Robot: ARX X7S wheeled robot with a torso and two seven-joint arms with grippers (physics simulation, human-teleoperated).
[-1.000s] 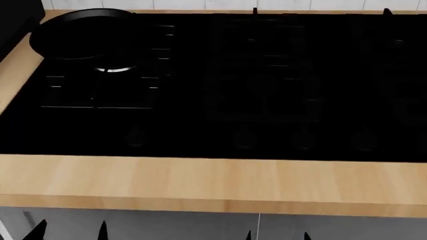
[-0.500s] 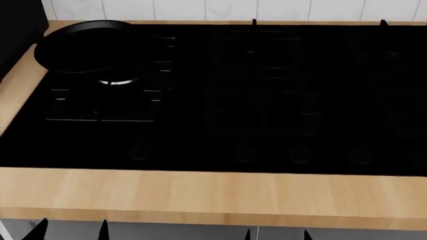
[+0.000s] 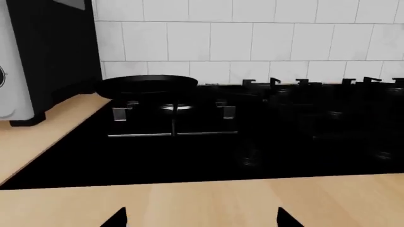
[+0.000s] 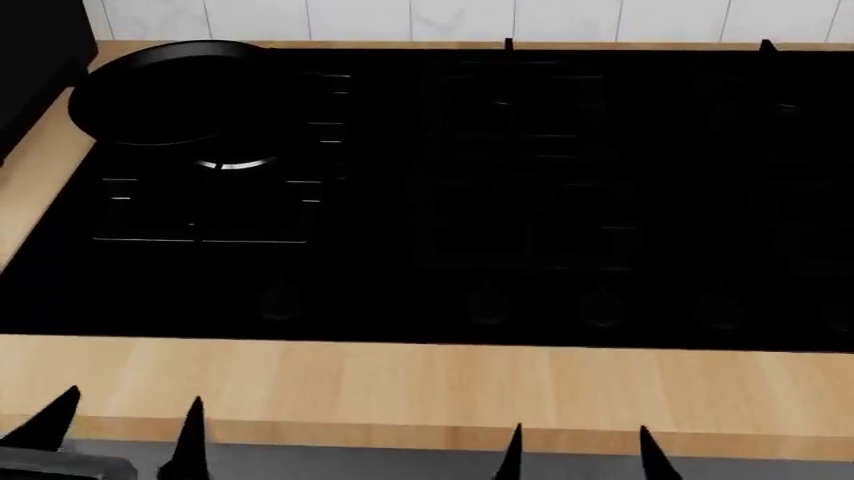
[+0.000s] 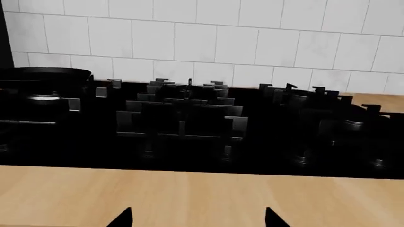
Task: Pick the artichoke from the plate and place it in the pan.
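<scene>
Black glass cooktop [image 4: 534, 200] fills most of what I can see from over the robot's shoulders, sunk into a pale wooden counter [image 4: 400, 385] with white tiled wall [image 3: 252, 42] behind it. Nothing here carries any writing or brand mark that I can read; the knobs along the front of the cooktop are dim shapes with no legible markings.

The pan [image 4: 167, 90] sits at the far left corner of the cooktop, on the rear part of the left burner grate, its rim showing as a thin lighter line against the black. From the left wrist camera it appears as a low dark disc [image 3: 148, 85] just in front of the tiles, with a shiny burner ring [image 3: 175, 108] below and near it. Its handle is lost in the dark surface and I cannot make it out. The artichoke and the plate are not in any of the views, so I cannot say where they lie.

Both grippers hang low at the near edge of the counter, touching nothing. The left gripper [image 4: 120, 425] shows two black pointed fingertips standing apart, with nothing between them. The right gripper [image 4: 577, 450] likewise shows two spread tips and an empty gap. A tall dark appliance [image 3: 54, 52] stands on the counter left of the cooktop.
</scene>
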